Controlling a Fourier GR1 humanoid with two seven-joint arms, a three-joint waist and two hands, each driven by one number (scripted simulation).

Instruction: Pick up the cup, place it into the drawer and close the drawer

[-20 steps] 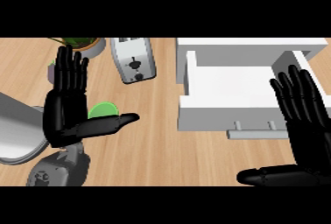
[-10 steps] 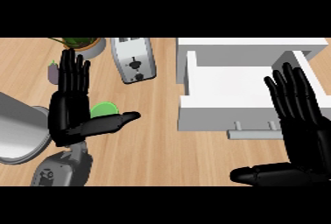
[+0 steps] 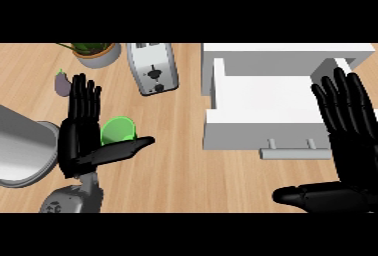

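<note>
The green cup [image 3: 119, 129] stands on the wood counter [image 3: 192, 172] at the middle left of the frame, well apart from the white drawer [image 3: 251, 131], which is open at the upper right; the left hand [image 3: 81, 142] is just beside the cup, fingers straight up and thumb sticking out to the right below the cup, holding nothing; I cannot tell if it touches the cup. The right hand [image 3: 358, 165] is at the right edge, fingers straight and a bit spread, thumb out to the left, holding nothing; a toaster [image 3: 151, 67] is at the top, left of the drawer.
</note>
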